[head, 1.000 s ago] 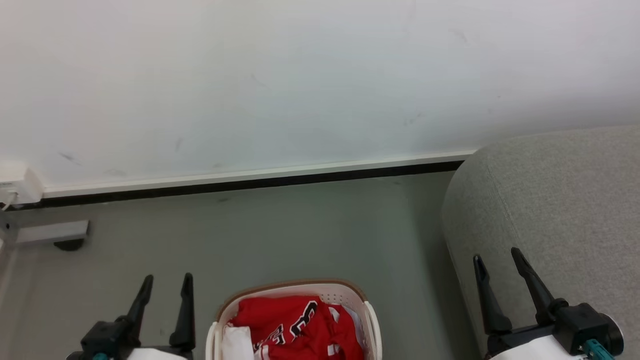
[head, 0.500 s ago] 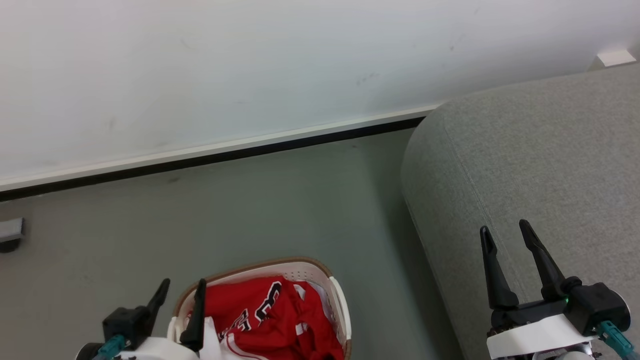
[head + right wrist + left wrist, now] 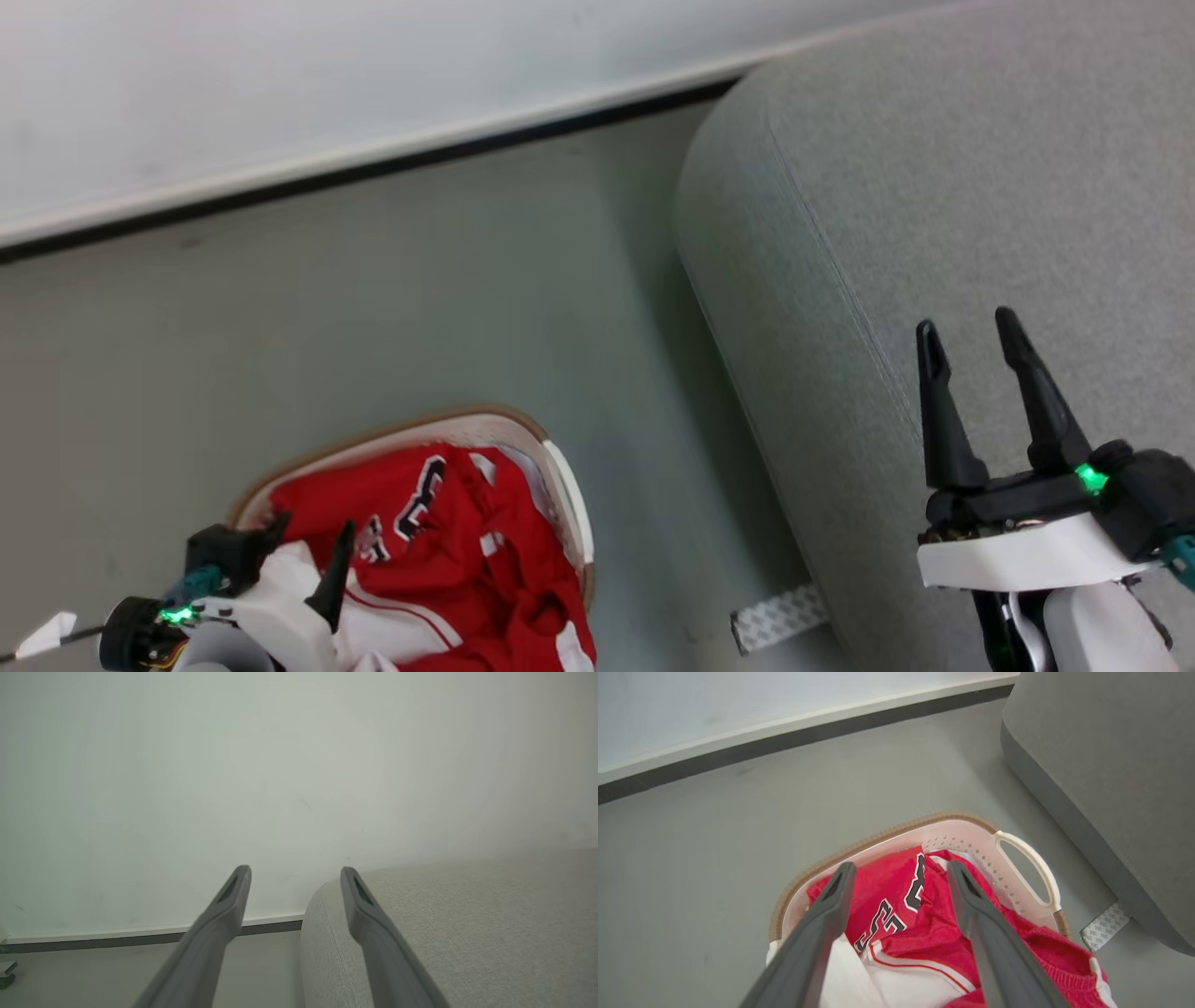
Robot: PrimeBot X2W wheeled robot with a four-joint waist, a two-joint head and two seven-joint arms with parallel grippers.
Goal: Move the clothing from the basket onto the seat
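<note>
left gripper (image 3: pixel 901 868) spread over red-and-white jerseys (image 3: pixel 934 942) in cream perforated plastic basket (image 3: pixel 966 836), prob lining up a grab | right gripper (image 3: pixel 964 322) spread, empty, hovers over grey fabric seat (image 3: pixel 934 187)

Lettering (image 3: pixel 883 918) on clothing (image 3: pixel 934 938): black characters edged in white, on the red jersey lying uppermost in the basket (image 3: pixel 971 833); creased and folded, no whole word or number legible.
Character nearest basket far rim: curved, like a 3 or an S; cannot tell which.
Characters toward basket middle: a few blocky strokes, cut off by a fold.
Strip (image 3: pixel 1104 926) on floor right of basket: small repeated grey pattern, nothing legible.
</note>
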